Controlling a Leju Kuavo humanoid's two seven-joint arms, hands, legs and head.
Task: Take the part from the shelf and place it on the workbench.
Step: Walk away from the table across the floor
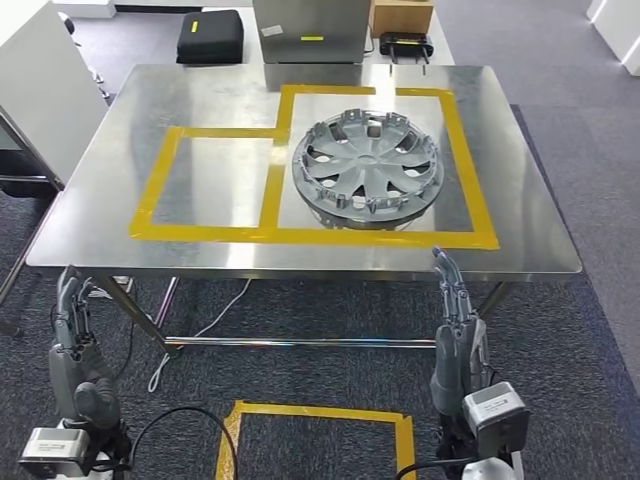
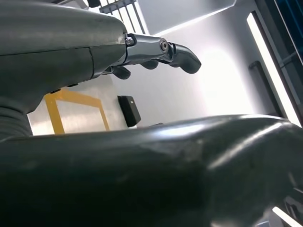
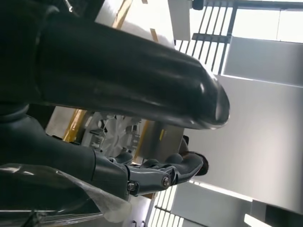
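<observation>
A grey wheel cover (image 1: 367, 167) lies flat on the steel workbench (image 1: 226, 90), inside the right yellow-taped rectangle; part of the wheel cover (image 3: 111, 135) also appears in the right wrist view. My left hand (image 1: 74, 335) hangs below the table's front left edge, fingers extended and apart, holding nothing. My right hand (image 1: 456, 330) hangs below the front right edge, fingers also extended, empty. In the wrist views the left hand's fingers (image 2: 168, 52) and the right hand's fingers (image 3: 168, 172) are stretched out with nothing between them.
A smaller yellow-taped rectangle (image 1: 207, 180) marks the table's left half. A black case (image 1: 210, 37), a grey box (image 1: 311, 30) and a cardboard box (image 1: 400, 15) stand behind the table. Yellow tape (image 1: 317, 430) marks the carpet at my feet. Cables lie under the table.
</observation>
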